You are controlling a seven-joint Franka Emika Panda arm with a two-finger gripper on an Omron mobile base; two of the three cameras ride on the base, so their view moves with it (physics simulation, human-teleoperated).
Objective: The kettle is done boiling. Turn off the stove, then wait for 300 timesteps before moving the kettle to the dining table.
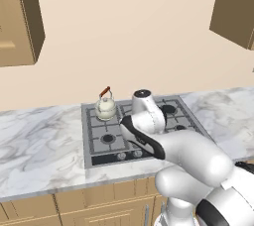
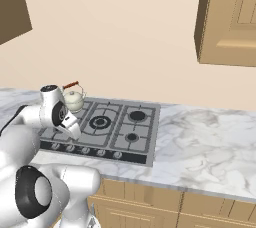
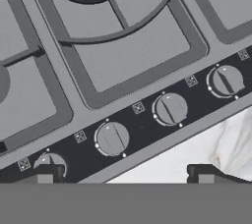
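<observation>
Nearest to you in the hand view: the gripper has its two dark fingertips spread wide at the bottom edge, nothing between them, nothing held. One tip sits over the dark knob strip, the other over the marbled counter edge.

Just past the tips you get four round knobs on the black front panel, in a slanted row; the leftmost is partly cut off by a fingertip. Each has a small square marking beside it. You can't read knob positions from the base views, too small there.

Beyond the knobs, the hand view gives you black grates and parts of three burners, cropped.

The left base view shows the stove set into the counter, with the arm's white links covering its middle; the gripper itself is hidden behind the arm there. The right base view shows you more of the cooktop instead: five knobs in the front row, and three burners clear, with the kettle on a fourth and the front-left one hidden by the arm.

One kettle, cream-white, sits upright on the back-left burner, reddish-brown handle bar raised. In the right base view it is just behind the arm's wrist, apart from it.

Farthest back: beige wall, a dark hood strip at top, two wooden wall cabinets, one each side. Wooden base cabinets run under the counter.
</observation>
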